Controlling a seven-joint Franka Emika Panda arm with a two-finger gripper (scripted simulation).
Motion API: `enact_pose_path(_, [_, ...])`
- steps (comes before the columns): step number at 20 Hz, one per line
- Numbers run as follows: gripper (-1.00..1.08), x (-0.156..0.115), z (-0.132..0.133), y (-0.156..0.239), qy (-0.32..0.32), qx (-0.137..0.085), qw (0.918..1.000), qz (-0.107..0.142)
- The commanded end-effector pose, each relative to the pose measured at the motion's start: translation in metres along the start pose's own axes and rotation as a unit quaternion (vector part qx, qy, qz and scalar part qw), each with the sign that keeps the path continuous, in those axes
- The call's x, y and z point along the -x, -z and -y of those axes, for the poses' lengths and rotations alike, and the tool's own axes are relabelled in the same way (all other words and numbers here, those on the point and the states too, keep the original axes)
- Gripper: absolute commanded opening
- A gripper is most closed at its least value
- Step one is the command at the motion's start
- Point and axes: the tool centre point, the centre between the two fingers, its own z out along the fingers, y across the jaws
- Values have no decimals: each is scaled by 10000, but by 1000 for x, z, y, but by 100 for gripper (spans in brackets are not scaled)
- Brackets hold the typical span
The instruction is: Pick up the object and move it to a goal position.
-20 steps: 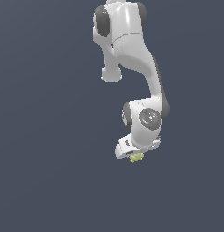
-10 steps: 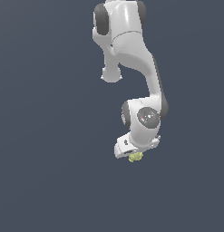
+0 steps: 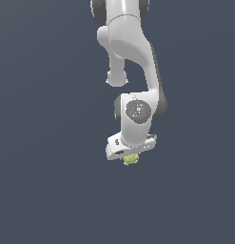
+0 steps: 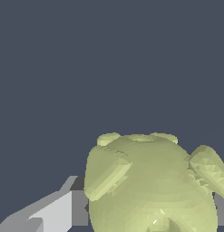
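Seemingly gripped, object (image 3: 131,160) under claw (image 3: 131,156), surroundings open.

The white arm hangs down, its gripper (image 3: 130,157) closed around the small yellow-green object (image 3: 131,160).

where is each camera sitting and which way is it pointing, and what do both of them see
Exterior view: sits off the arm and looks across at it against a plain dark backdrop; it shows the white arm's links and wrist, with the gripper at the low end and the yellow-green object poking out beneath it.
Wrist view: sits on the wrist, looking along the gripper at the object from very close; a grey-white finger shows beside it.
Shared: both see the knobbly object at the gripper; the fingers seem to be holding it.
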Motion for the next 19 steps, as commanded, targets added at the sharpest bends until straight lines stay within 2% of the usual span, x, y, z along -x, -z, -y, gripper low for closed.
enact_pose_path(1, [-100,9,-21,17,-6,3,10000,-6])
enact_pose_path(7, [-100,29,-65,54,-6,3,10000,-6])
enact_pose_path(11, [-100,37,-86,71,-5,0,10000,-7])
enact_pose_path(19, [-100,38,-94,77,-5,2,10000,-7])
